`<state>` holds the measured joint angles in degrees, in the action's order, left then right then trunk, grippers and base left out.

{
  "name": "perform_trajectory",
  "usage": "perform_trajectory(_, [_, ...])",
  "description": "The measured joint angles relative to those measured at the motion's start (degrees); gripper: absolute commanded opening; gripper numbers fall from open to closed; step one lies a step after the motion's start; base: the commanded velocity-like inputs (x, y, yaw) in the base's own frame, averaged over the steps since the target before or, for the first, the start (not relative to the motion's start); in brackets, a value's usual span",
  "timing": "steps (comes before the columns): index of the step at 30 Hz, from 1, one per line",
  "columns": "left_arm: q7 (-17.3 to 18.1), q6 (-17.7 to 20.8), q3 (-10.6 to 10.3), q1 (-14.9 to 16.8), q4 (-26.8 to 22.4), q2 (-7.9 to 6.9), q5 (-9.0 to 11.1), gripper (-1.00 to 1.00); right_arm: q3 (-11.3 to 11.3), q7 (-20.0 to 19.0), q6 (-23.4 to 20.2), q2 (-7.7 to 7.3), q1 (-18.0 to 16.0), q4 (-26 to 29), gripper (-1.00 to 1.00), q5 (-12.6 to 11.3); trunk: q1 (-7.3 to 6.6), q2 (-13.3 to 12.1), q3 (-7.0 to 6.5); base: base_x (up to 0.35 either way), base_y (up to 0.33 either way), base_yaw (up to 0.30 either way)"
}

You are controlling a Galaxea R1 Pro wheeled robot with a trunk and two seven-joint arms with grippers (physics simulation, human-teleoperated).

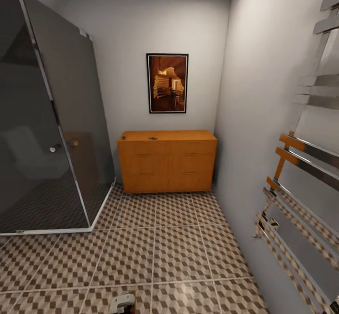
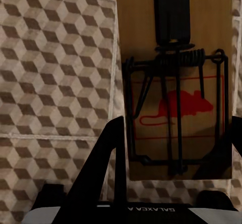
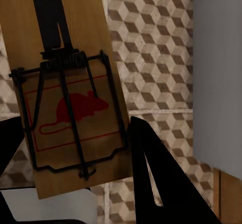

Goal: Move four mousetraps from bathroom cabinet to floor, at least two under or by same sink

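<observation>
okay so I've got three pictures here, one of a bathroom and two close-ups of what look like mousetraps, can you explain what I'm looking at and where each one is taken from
This is a simulated two-armed robot on wheels. The wide picture comes from a camera on its head: it faces an orange-brown cabinet at the end of a bathroom with a cube-patterned tile floor, a dark glass shower stall on the left and a picture on the wall. Two small things sit on the cabinet top, too small to identify.

The close-ups come from cameras near each gripper. The left gripper holds one mousetrap, a wooden board with a wire spring and a red mouse mark. The right gripper holds another mousetrap. Both hang above the tiles.
</observation>
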<state>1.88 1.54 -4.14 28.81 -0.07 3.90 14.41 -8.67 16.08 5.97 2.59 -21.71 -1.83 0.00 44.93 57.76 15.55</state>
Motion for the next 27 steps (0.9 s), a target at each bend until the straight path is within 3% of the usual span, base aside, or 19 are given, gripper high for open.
perform_trajectory(12, [0.0,-0.1,0.0,0.0,0.0,-0.03,0.0,-1.0,0.0,0.0,-0.1,0.27,0.0,0.0,-1.0,0.0,-0.01,0.0,0.0,-0.324,0.004,0.006])
perform_trajectory(27, [0.0,-0.4,0.0,0.0,-0.1,-0.12,0.0,-1.0,0.0,0.0,0.0,-0.04,0.0,0.0,-1.0,0.0,-0.04,0.0,0.0,-0.023,0.0,0.26])
